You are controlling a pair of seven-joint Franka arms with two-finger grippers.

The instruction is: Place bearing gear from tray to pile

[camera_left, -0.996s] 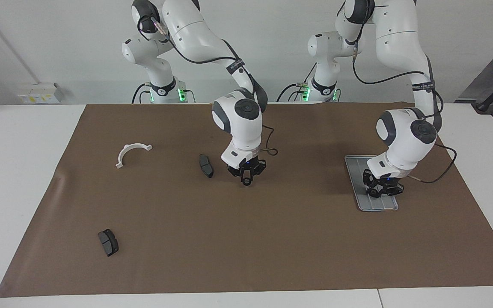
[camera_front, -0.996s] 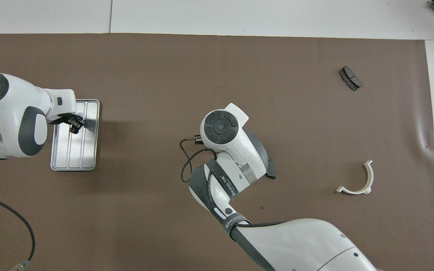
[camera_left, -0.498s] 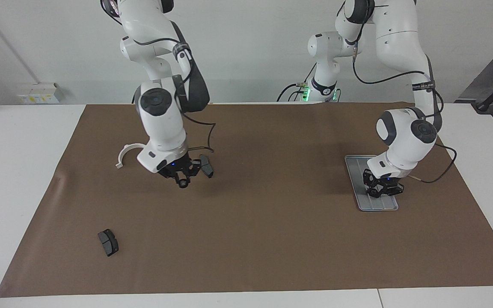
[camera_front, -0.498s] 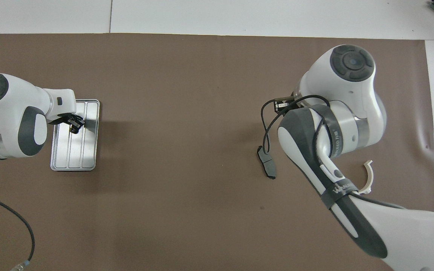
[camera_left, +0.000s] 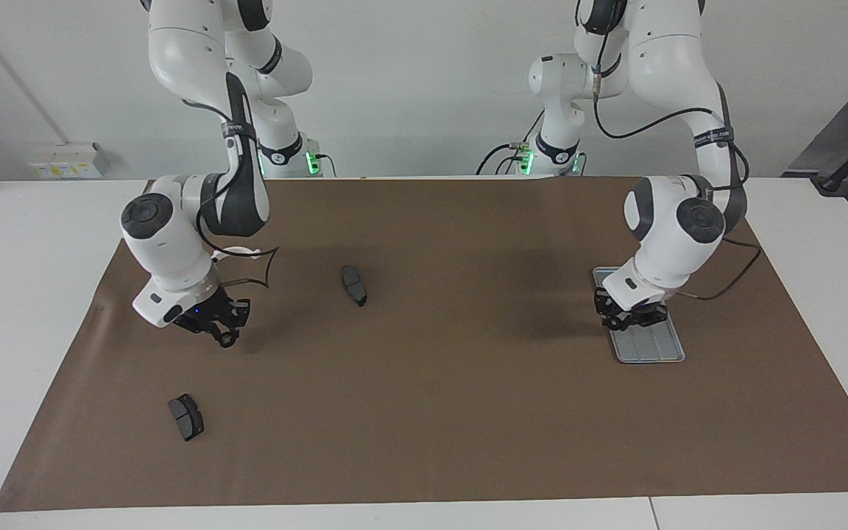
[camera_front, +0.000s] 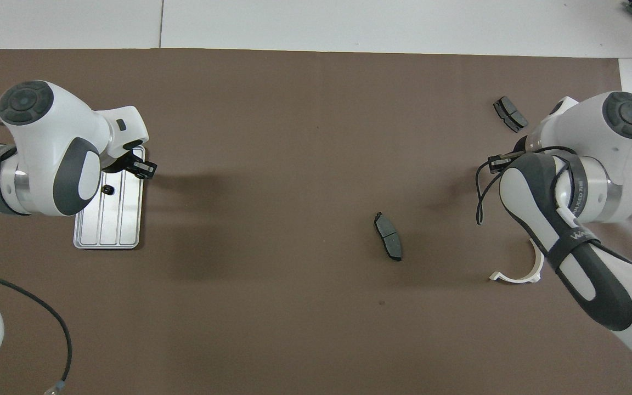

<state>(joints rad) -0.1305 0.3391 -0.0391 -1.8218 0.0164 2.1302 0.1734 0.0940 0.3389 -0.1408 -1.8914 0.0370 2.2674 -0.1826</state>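
Counting first: one silver tray (camera_left: 648,352) toward the left arm's end of the brown mat (camera_left: 468,427). Two dark brake pads: one pad (camera_left: 354,285) near the mat's middle, the other pad (camera_left: 186,417) farther from the robots, toward the right arm's end. One white half-ring bracket (camera_front: 519,272), nearer to the robots than both pads and half hidden by the right arm in the facing view. One small black bearing gear (camera_front: 108,189) lying loose in the tray, touched by nothing (seen only from overhead).

On to the arms. Right arm reaching out and bent sharply down, right gripper (camera_left: 227,338) hanging low over bare mat between the bracket and the farther pad, fingertips pressed on a second small dark ring (camera_left: 227,341), not set down. Left arm folded over the tray, wrist tilted, left gripper (camera_left: 626,321) hovering over the tray's end nearest the robots, clear of the loose gear; cannot tell whether those fingers are spread or closed.
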